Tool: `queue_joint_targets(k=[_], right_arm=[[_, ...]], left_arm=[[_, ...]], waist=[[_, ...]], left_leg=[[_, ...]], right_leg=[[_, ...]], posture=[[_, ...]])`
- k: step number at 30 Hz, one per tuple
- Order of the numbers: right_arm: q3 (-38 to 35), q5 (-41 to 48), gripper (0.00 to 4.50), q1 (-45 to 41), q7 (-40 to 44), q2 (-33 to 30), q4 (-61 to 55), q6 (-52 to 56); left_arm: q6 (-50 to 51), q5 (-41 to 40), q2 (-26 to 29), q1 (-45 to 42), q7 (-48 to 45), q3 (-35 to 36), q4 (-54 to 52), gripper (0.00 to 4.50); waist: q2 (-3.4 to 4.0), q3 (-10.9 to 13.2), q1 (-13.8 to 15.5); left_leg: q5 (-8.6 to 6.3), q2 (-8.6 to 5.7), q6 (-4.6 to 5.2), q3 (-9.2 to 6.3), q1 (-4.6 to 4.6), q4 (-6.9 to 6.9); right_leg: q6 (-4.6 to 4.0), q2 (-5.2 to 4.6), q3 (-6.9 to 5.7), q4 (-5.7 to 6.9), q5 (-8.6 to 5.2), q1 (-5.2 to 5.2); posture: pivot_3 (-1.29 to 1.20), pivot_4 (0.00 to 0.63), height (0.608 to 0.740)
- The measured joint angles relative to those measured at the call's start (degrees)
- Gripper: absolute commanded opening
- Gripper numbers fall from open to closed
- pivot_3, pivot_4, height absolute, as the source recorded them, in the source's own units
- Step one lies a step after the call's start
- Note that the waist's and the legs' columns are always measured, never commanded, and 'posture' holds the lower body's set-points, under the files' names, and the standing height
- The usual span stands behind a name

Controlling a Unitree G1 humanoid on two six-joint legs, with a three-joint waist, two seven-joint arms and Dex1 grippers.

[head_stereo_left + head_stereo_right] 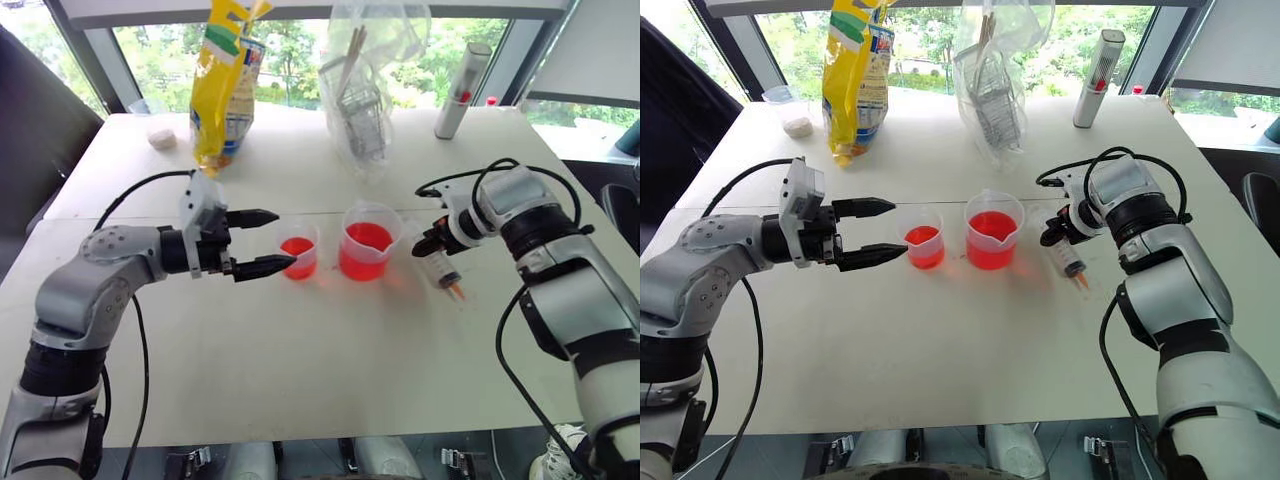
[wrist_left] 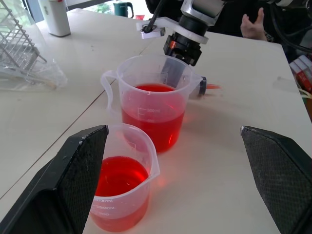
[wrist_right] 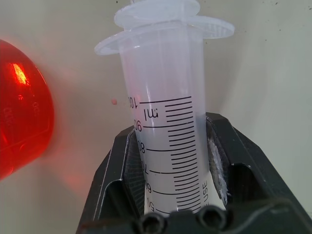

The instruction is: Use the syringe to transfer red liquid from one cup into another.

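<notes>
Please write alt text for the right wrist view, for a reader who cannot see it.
The right gripper is shut on the barrel of the clear syringe, which lies on the white table with its printed gradations facing the camera. Part of a cup of red liquid glows beside it.

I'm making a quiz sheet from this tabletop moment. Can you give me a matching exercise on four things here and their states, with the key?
Things:
1. syringe
2. larger cup
3. left gripper
4. yellow bag

States:
A. open, empty, beside the smaller cup
B. standing at the table's far side
C. clamped in the right gripper
D. holds more red liquid

Pairs: 1-C, 2-D, 3-A, 4-B
</notes>
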Motion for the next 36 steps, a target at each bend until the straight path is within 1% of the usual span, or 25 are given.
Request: queue_joint_targets(k=[4,6,9,11,14,17,19,21,24,27,31,33,36], right_arm=[[-0.91,-1.72,1.4,-0.05,0.63,0.35,0.06,0.45],[-2.58,-1.73,1.4,1.39,0.03,-0.71,-3.32,2.31],[-8.09,-1.1,1.4,6.86,-2.18,-6.38,-18.15,6.33],[-14.89,-0.57,1.4,11.53,-4.76,-9.7,-31.24,6.87],[-25.59,0.63,1.4,16.96,-9.02,-10.11,-48.46,3.5],[-34.54,2.35,1.4,19.23,-13.32,-6.01,-59.33,-1.74],[-40.62,5.44,1.4,18.99,-15.82,-0.6,-64.8,-4.61],[-44.1,9.16,1.4,18.04,-17.25,3.72,-68.42,-5.53],[-49.65,16.06,1.4,17.13,-20.11,12.62,-72.16,-6.6],[-49.63,19.78,1.4,19.14,-21.88,17.62,-72.74,-9.32],[-47.64,20.13,1.4,27.84,-22.97,21.76,-71.2,-17.18],[-45.19,19.31,1.4,32.91,-22.62,22.33,-69.85,-22.17],[-42.61,17.84,1.4,36.92,-21.59,22.44,-68.05,-28.7]], left_arm=[[0.0,0.01,-0.11,-0.03,0.34,0.0,-0.02,4.5],[-0.02,0.01,-0.3,-0.22,0.42,-0.07,0.0,4.5],[-0.05,0.05,-0.48,-1.01,0.24,-0.21,0.55,4.5],[-0.16,0.13,-0.53,-2.32,-0.2,-0.46,1.43,4.5],[-0.71,0.34,-0.61,-4.36,-1.38,-0.99,3.27,4.5],[-1.91,1.2,-0.82,-6.92,-3.03,-2.32,6.03,4.5],[-2.99,1.75,-1.16,-9.26,-4.47,-3.08,8.6,4.5],[-4.01,2.38,-1.52,-11.46,-5.64,-3.67,10.48,4.5],[-5.09,3.13,-2.58,-15.4,-7.67,-4.89,14.13,4.5],[-6.08,3.89,-3.41,-18.39,-9.22,-5.08,16.56,4.5],[-6.52,4.51,-3.55,-20.6,-10.82,-5.1,18.68,4.5],[-6.59,5.17,-4.44,-22.13,-11.41,-5.31,19.64,4.5],[-7.13,5.66,-5.87,-24.22,-11.72,-5.91,21.12,4.5]], waist=[[0.01,0.01,0.06],[0.05,0.03,0.17],[0.15,0.09,0.87],[0.15,0.09,1.5],[0.17,0.07,1.46],[0.17,0.07,1.36],[0.17,0.07,1.27],[0.17,0.07,1.27],[0.16,0.06,1.43],[0.14,0.05,1.54],[0.14,0.05,1.64],[0.15,0.06,1.61],[0.15,0.05,1.56]], left_leg=[[0.0,0.0,0.0,0.0,0.01,0.01],[0.0,0.0,0.0,-0.03,-0.06,0.0],[0.0,-0.03,0.0,-0.07,-0.21,-0.06],[0.0,-0.04,0.0,-0.06,-0.22,-0.12],[-0.01,-0.05,-0.01,-0.04,-0.17,-0.14],[0.0,-0.03,-0.01,-0.07,-0.11,-0.12],[0.0,0.0,-0.01,-0.08,-0.08,-0.07],[0.01,0.01,-0.01,-0.08,-0.06,-0.05],[0.01,0.0,-0.01,-0.08,-0.09,-0.03],[0.01,0.0,-0.01,-0.05,-0.13,-0.04],[0.01,-0.01,-0.01,-0.02,-0.16,-0.04],[0.01,-0.07,-0.01,-0.01,-0.17,-0.01],[0.01,-0.12,-0.01,-0.01,-0.15,0.03]], right_leg=[[-0.01,0.0,-0.01,0.02,0.01,0.01],[-0.01,-0.01,-0.01,0.03,0.01,-0.04],[0.0,-0.05,-0.06,0.01,0.0,-0.17],[0.01,-0.03,-0.06,-0.06,-0.01,-0.19],[0.01,0.03,-0.04,-0.07,-0.01,-0.18],[0.0,0.16,-0.04,0.0,0.0,-0.15],[-0.02,0.22,-0.05,0.04,0.01,-0.13],[-0.03,0.23,-0.06,0.06,0.02,-0.1],[-0.03,0.2,-0.08,0.06,0.02,-0.07],[-0.03,0.15,-0.08,0.03,0.02,-0.1],[-0.03,0.04,-0.06,-0.01,0.01,-0.1],[-0.02,0.02,-0.07,0.01,0.02,-0.1],[-0.01,0.04,-0.13,0.03,0.02,-0.07]], posture=[[0.0,0.15,0.739],[0.0,0.15,0.739],[0.0,0.15,0.739],[0.0,0.15,0.739],[0.0,0.15,0.739],[0.0,0.15,0.739],[0.0,0.15,0.739],[0.0,0.15,0.739],[0.0,0.15,0.739],[0.0,0.15,0.739],[0.0,0.15,0.739],[0.0,0.15,0.739],[0.0,0.15,0.739]])
